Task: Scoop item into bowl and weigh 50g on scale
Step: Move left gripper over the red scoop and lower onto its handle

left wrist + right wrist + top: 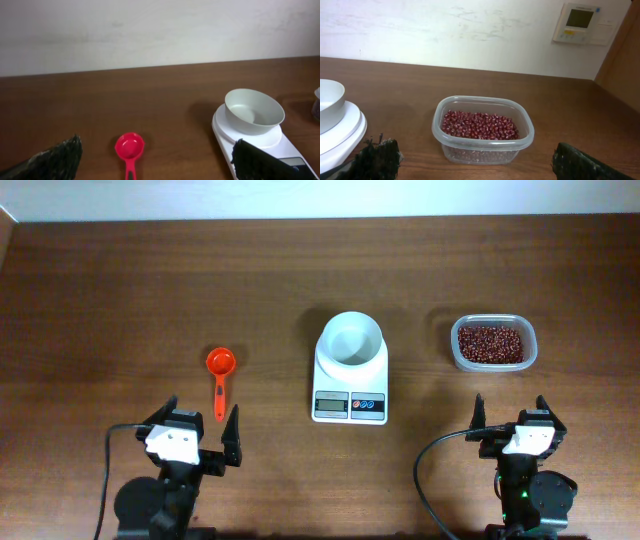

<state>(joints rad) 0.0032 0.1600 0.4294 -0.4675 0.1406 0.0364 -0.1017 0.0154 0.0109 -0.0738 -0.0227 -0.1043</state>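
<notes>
- Nearest the overhead lens, your left claw [203, 410] and right claw [510, 404] sit at the near edge of the counter [120, 290]. Both are spread wide and hold nothing.
- Just ahead of your left claw lies an orange-red scoop [221, 364], its handle pointing back toward the claw.
- At the centre you see the scale [349, 407], with the empty white bowl [351, 340] standing on its platform.
- Off to the right, well apart from the scale, the beans [490, 344] lie in a clear tub [454, 345], ahead of your right claw.
- From your left wrist, the left claw [157, 162] stands wide with the scoop [130, 147] lying between its fingers, touching neither. The bowl [254, 112] on the scale [222, 131] is to the right.
- From your right wrist, the right claw [480, 167] gapes wide. The tub [520, 147] of beans [480, 125] sits ahead between the fingers, clear of both, while the bowl [327, 102] and scale [345, 125] edge in at the left.
</notes>
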